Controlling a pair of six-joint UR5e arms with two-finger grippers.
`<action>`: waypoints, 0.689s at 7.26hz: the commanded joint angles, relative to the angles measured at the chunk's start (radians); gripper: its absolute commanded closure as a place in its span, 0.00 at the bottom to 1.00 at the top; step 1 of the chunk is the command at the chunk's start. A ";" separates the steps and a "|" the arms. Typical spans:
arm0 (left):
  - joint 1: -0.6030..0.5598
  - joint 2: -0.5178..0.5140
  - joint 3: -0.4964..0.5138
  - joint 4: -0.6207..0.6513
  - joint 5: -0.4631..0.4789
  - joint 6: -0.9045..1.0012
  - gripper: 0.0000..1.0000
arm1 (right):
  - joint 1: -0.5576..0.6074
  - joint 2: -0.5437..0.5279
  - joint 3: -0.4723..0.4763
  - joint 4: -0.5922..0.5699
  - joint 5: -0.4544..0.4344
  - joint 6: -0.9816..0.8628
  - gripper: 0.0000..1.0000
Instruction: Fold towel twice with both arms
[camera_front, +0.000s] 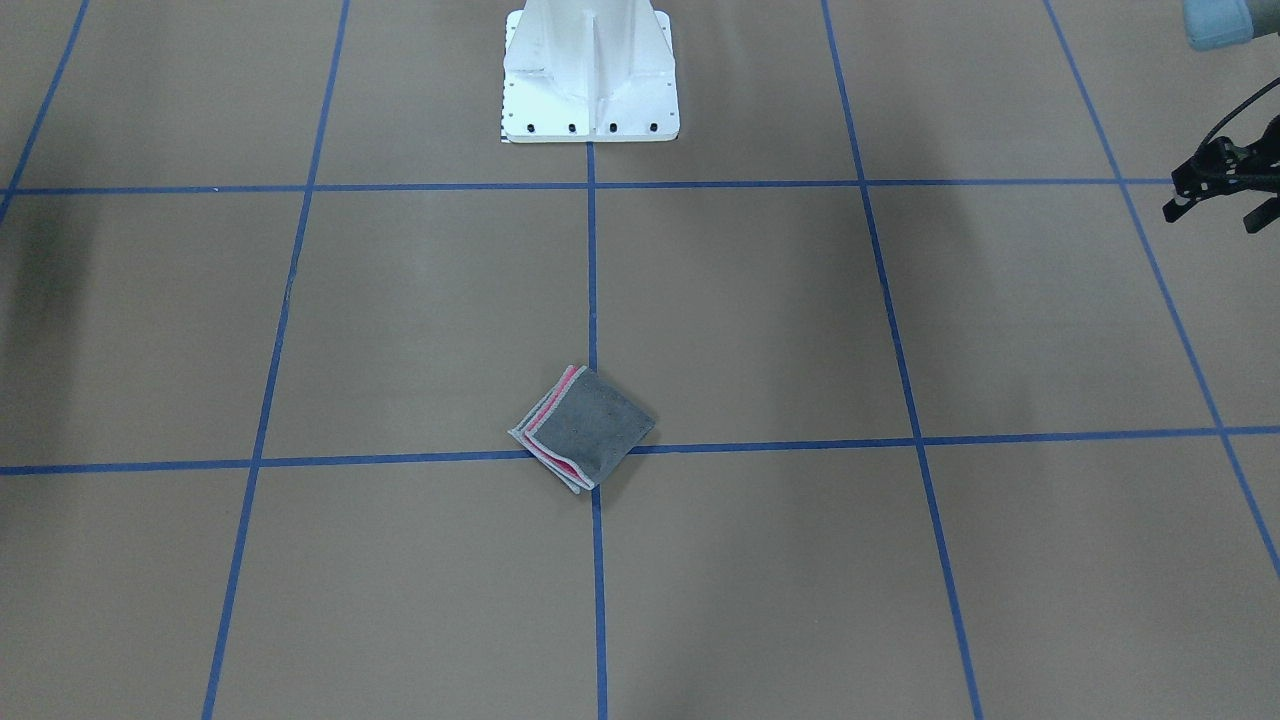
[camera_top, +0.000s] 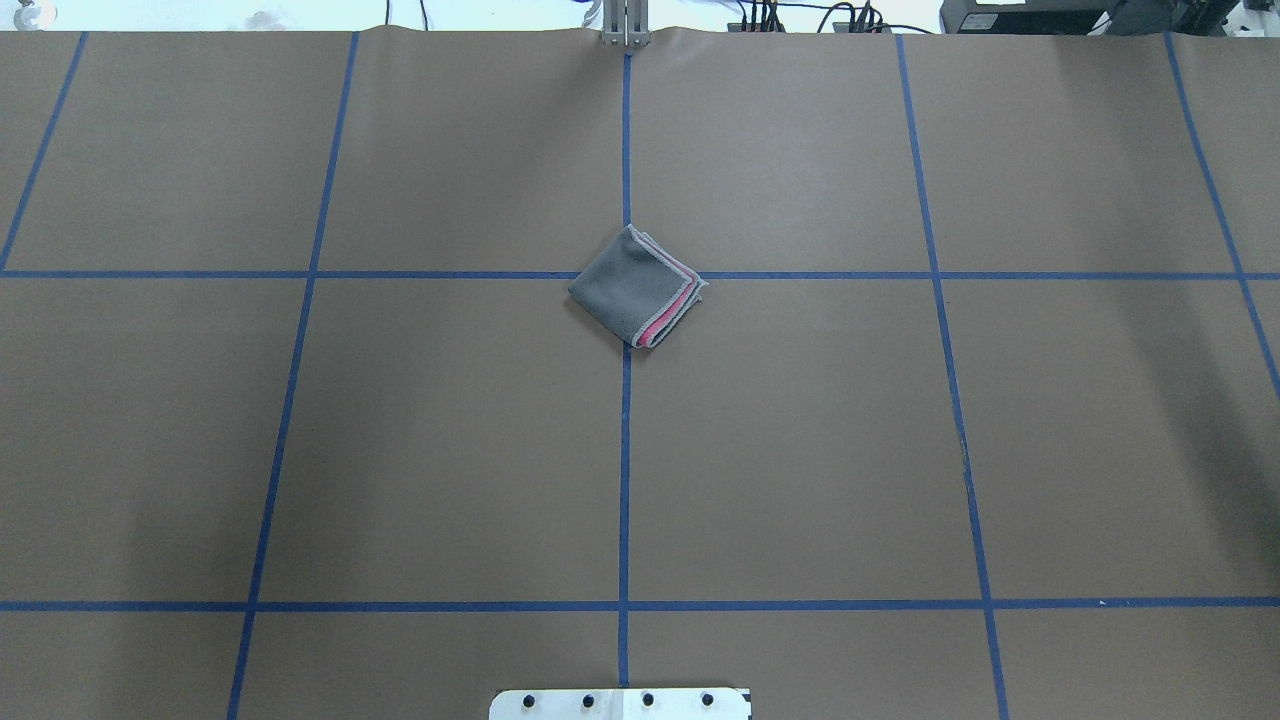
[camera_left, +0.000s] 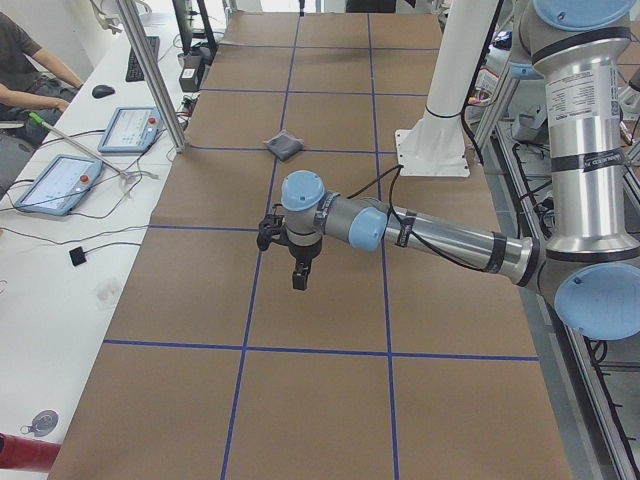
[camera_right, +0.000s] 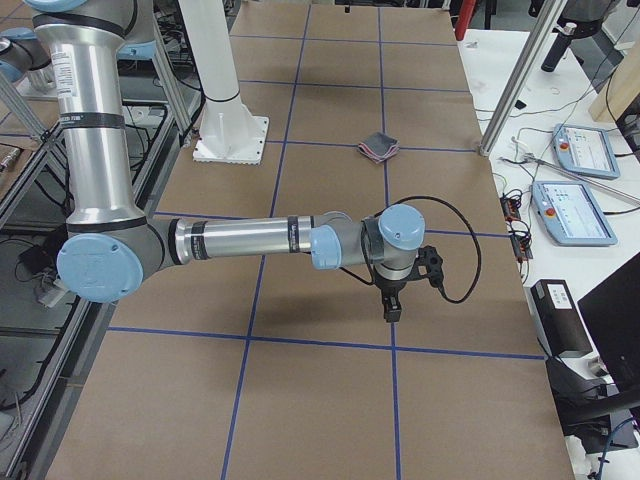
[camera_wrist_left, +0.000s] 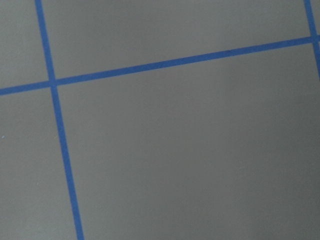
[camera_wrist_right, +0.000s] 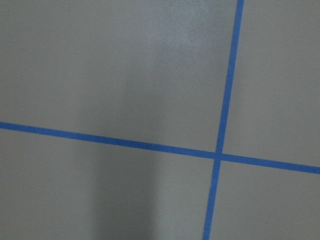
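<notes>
- Towel (camera_top: 635, 288): lies folded into a small square on the brown table (camera_top: 450, 450), turned diamond-wise over a crossing of the blue tape lines (camera_top: 624, 450). The dark grey face is up; pink layers and the light grey border show at one stepped edge.
- Nothing touches the towel or covers it. The white pedestal base (camera_front: 590, 90) stands well apart from it, on the same centre line.
- Left gripper (camera_left: 296, 268): hangs above bare table, well apart from the towel and holding nothing. Its fingers are fully spread.
- Right gripper (camera_right: 390, 300): hangs over a tape line toward the opposite table end, also empty. It shows only in the exterior right view, with its fingers fully spread.
- The overhead view shows no arm. The front-facing view catches only the left gripper, at its right edge.
- Both wrist views show only bare table and tape crossings.
- The side views alone show a bench with control tablets (camera_left: 135, 128) and a seated person (camera_left: 20, 70).
</notes>
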 joint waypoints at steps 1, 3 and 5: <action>-0.065 0.035 0.006 0.052 -0.017 0.117 0.00 | 0.026 -0.012 0.083 -0.167 -0.006 -0.096 0.01; -0.088 0.077 0.012 0.049 -0.010 0.127 0.00 | 0.023 -0.004 0.154 -0.267 -0.009 -0.087 0.01; -0.093 0.069 0.026 0.053 -0.013 0.112 0.00 | 0.018 -0.009 0.151 -0.268 -0.016 -0.085 0.01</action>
